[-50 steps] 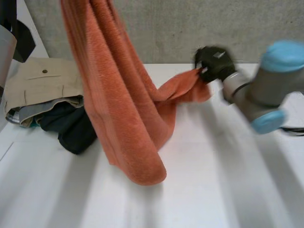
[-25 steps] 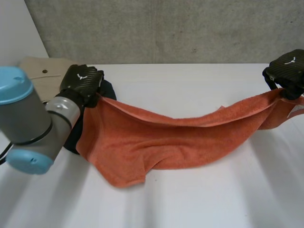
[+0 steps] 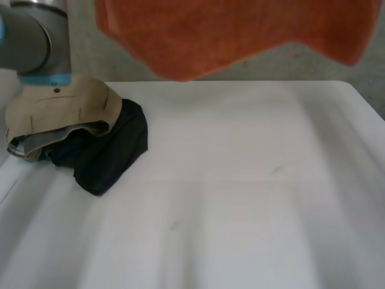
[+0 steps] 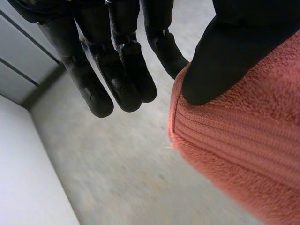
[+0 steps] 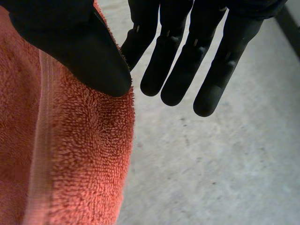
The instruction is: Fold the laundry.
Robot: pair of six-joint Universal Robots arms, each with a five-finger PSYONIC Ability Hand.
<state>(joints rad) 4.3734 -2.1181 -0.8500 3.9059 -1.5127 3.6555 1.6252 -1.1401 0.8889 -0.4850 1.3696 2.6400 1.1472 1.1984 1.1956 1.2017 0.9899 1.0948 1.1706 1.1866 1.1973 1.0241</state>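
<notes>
The orange towel [image 3: 240,36] hangs spread between my hands, high above the white table [image 3: 240,198]. My left hand [image 4: 225,61] pinches one hemmed corner under its thumb, other fingers straight alongside; my right hand [image 5: 75,51] pinches the opposite corner likewise. Thick, soft terry: I expect sagging, so corners are the surest hold.

One orange towel [image 3: 234,36]; two robot hands: left robot hand [image 4: 122,79], right robot hand [image 5: 173,70]; three piled garments: beige garment [image 3: 60,111], black garment [image 3: 111,153], grey garment [image 3: 54,138]; one worktop [image 3: 240,198]

Hanging towel [image 3: 234,36] screens part of wall; clothes pile [image 3: 90,144] crowds table [image 3: 240,198] left.
</notes>
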